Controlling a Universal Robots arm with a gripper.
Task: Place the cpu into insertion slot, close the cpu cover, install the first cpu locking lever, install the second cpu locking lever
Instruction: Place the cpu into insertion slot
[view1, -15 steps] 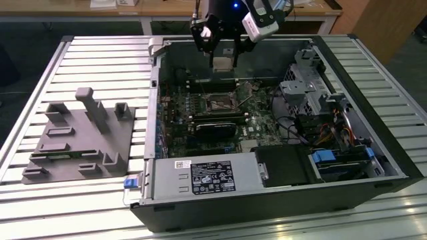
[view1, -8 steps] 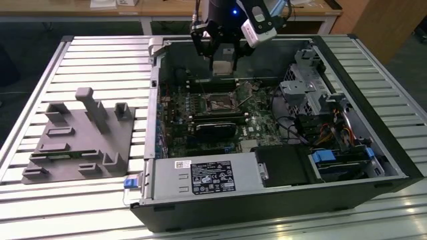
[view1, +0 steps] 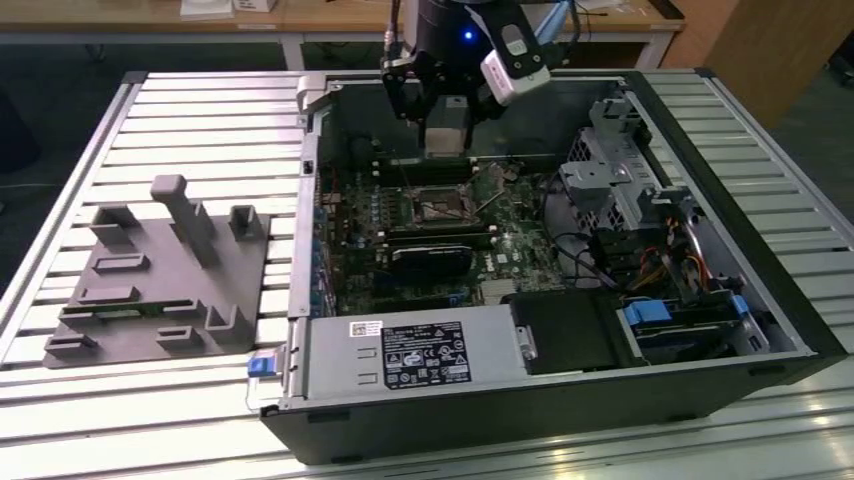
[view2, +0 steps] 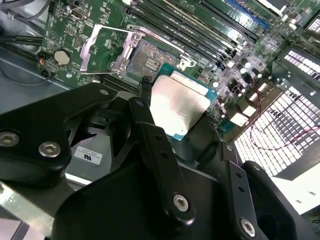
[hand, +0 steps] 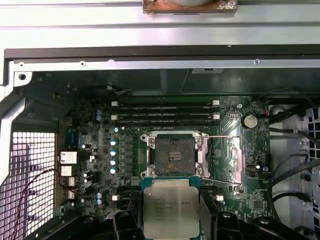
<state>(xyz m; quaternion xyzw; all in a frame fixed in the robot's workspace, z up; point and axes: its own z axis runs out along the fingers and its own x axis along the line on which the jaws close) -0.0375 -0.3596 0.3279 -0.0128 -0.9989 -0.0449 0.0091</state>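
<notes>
In both wrist views my gripper (hand: 171, 222) (view2: 181, 125) is shut on the cpu (hand: 171, 206) (view2: 179, 106), a flat square chip with a silvery top. The cpu hangs above the motherboard, just beside the insertion slot (hand: 172, 156) (view2: 149, 61), whose black recess lies bare. The cpu cover (hand: 228, 160) (view2: 102, 49), a silver frame, is flipped open to one side of the slot. Two thin wire locking levers (hand: 222, 138) run along the cover's edges, unlatched. In the exterior view the gripper (view1: 447, 148) reaches down inside the open computer case above the slot (view1: 441, 203).
Long memory slots (hand: 165, 112) lie just beyond the slot. A black card (view1: 434, 250), the power supply (view1: 400, 355) and a drive cage (view1: 627, 190) crowd the case. A grey plastic fixture (view1: 160, 270) sits on the slatted table at the exterior view's left.
</notes>
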